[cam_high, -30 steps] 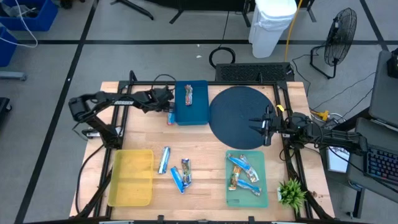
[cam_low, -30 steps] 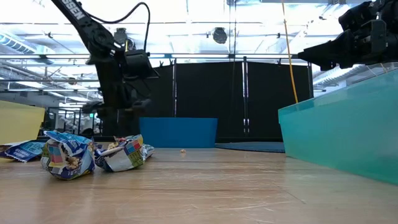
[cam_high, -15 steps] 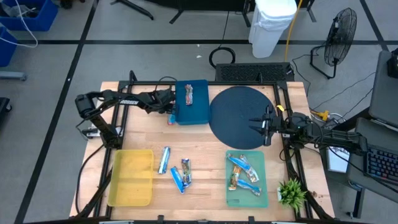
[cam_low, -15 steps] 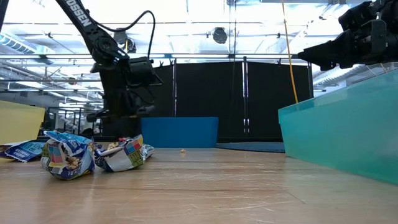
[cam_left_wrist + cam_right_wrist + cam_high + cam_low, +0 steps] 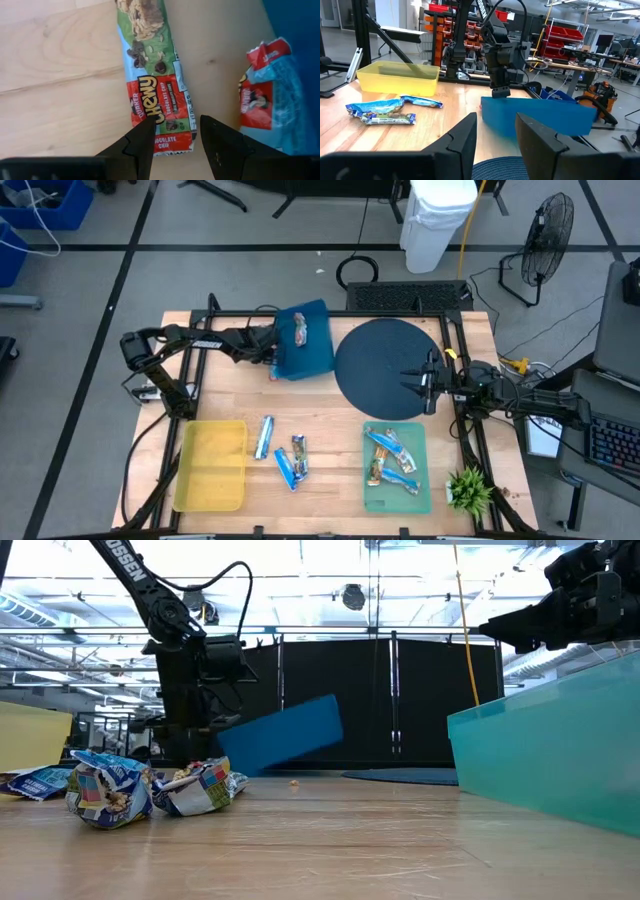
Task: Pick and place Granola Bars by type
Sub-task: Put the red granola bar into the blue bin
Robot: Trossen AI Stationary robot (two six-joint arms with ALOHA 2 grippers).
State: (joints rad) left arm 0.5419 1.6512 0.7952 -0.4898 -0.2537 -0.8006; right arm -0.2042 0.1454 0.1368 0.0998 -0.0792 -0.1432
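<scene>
Left gripper point(image 5: 268, 352) tilts blue tray point(image 5: 310, 350) holding granola bar point(image 5: 300, 331).

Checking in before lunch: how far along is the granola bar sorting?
Done: several bars lie in the green tray, one in the tilted blue tray. In hand: the open left gripper is poised over a red Chewy bar beside that tray. Left: loose blue bars on the table. The right gripper waits.

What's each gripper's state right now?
Left gripper: open, empty, above a Chewy bar beside the blue tray.
Right gripper: open, empty, over the dark round mat.
</scene>
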